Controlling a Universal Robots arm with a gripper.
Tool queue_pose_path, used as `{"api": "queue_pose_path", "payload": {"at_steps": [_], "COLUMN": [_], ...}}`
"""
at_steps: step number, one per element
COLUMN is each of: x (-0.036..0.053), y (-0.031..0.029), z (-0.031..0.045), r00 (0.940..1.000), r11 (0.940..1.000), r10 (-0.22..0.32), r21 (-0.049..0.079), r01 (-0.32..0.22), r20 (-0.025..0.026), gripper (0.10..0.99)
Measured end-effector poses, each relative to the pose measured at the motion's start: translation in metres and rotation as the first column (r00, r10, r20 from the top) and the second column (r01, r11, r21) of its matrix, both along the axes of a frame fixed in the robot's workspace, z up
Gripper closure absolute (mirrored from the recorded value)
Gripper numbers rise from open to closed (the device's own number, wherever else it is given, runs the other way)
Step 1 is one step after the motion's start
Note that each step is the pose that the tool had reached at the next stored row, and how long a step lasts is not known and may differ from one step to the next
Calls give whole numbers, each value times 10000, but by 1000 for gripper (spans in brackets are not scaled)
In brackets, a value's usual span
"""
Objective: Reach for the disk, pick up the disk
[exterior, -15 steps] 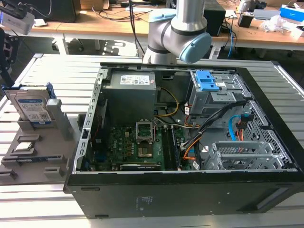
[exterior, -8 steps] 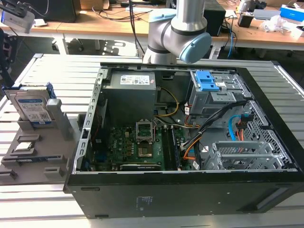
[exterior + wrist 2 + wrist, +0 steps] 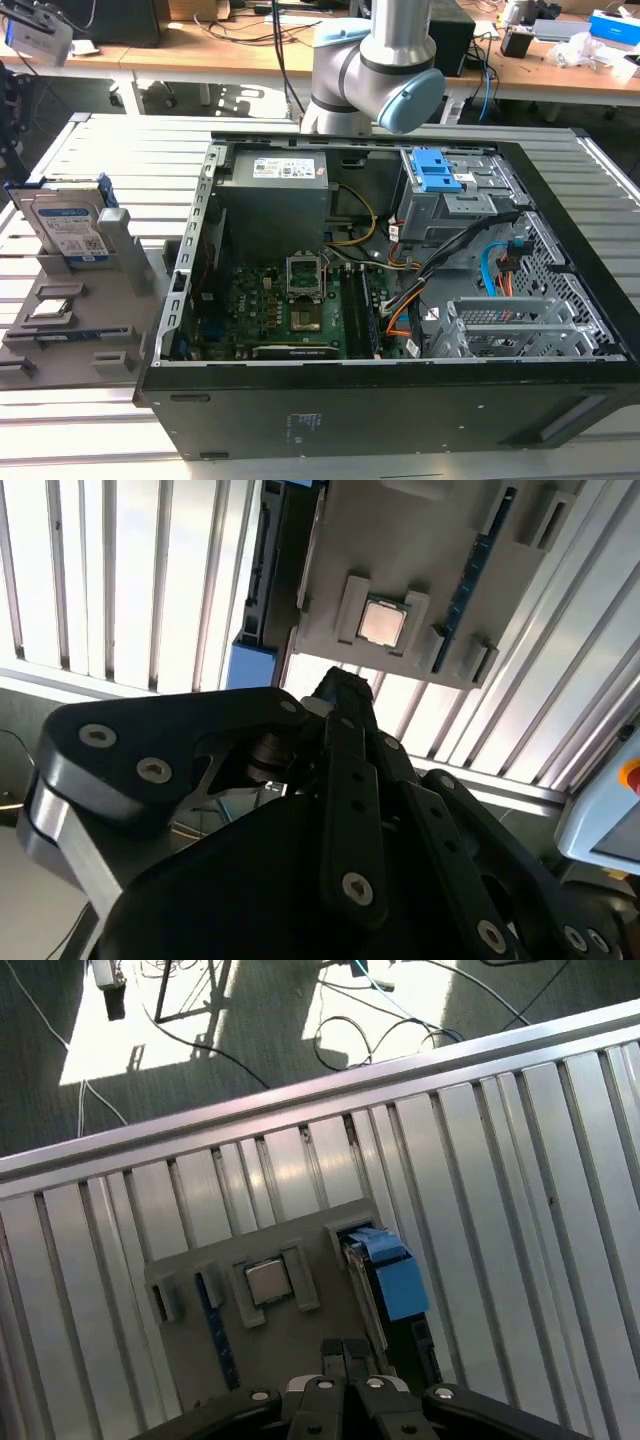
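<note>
The disk point(image 3: 70, 225) stands upright in a slot of the grey holder point(image 3: 75, 330) at the exterior view's left; it is silver with a white-and-blue label and a blue side bracket. In both wrist views I see the disk edge-on point(image 3: 372, 1295) point(image 3: 274, 570) from above. My gripper point(image 3: 346, 1348) point(image 3: 335, 685) hangs well above the holder, fingertips together with nothing between them, apart from the disk. Near the top of the exterior view is the arm point(image 3: 375, 60).
A square silver processor chip point(image 3: 267, 1282) lies in the holder beside the disk. An open black computer case point(image 3: 400, 300) sits on the slatted metal table point(image 3: 620, 170) at the holder's right. Desks and cables lie beyond the table edge.
</note>
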State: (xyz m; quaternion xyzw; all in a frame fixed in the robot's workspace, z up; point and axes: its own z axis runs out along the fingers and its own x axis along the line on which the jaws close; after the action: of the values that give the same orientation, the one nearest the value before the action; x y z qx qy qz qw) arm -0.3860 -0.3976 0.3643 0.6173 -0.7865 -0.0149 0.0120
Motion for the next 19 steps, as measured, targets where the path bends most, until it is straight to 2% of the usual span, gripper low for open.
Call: {"api": "queue_pose_path", "payload": {"at_steps": [3,7,14,19], "x": [0,0,0,0], "y": [0,0,0,0], "z": [0,0,0,0], "r00": [9988,9967,9880,9834], "r11": [9988,9967,9880,9834], "r10": [493,818,1544,1813], "r21": [0,0,0,0], "r01": [-493,-818,-1544,-1813], "r20": [0,0,0,1], "gripper": [980,980,980,980]}}
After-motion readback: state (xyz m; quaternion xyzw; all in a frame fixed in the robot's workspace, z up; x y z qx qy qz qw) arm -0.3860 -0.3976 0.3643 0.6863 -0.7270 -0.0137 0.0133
